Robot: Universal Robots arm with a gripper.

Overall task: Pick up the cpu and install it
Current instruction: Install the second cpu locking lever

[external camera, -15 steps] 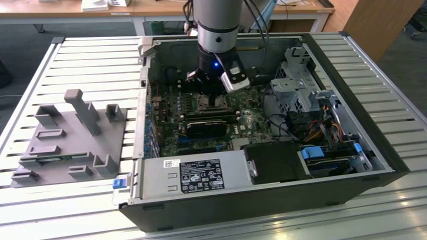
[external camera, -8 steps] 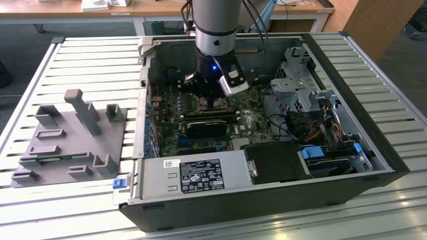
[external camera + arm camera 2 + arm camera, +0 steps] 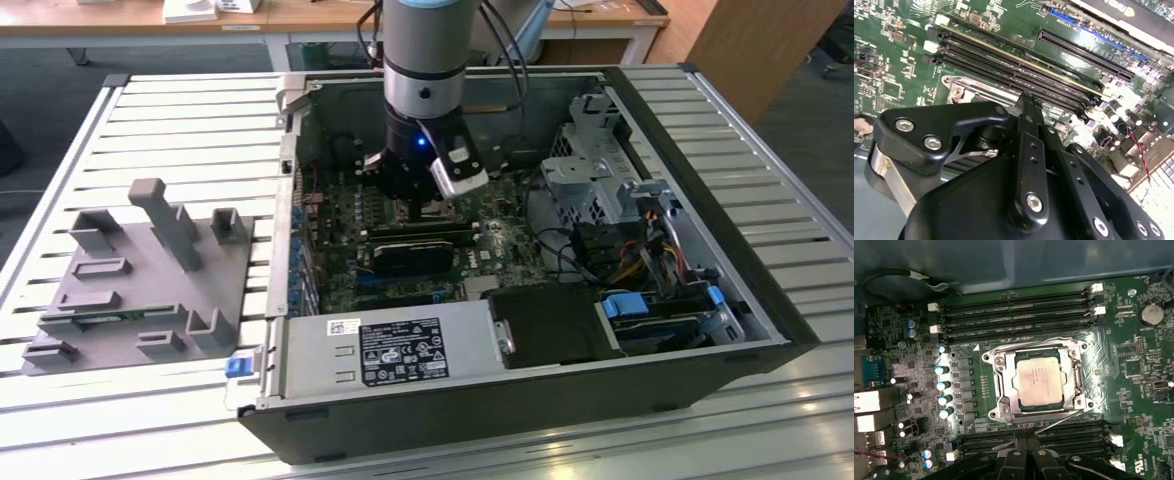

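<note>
**CPU seated, gripper empty above socket**

Gripper (image 3: 1026, 456) was closed on nothing, fingertips together, hovering just beside the socket (image 3: 1000, 385). CPU (image 3: 1038, 381) lay flat inside the frame, mid-motherboard (image 3: 1134, 370). Judgement: confirm it sits flush and square in the frame before adding any pressure.

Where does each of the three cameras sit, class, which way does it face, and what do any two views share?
Exterior view: off the arm, above the bench, looking down into the open computer case; the arm enters from above.
First wrist view: on the arm, facing straight down on the cpu lying in its socket; the hand shows at the edge.
Second wrist view: on the arm, looking obliquely past the hand across the motherboard.
Shared: both wrist views show the memory slots and the hand.
</note>
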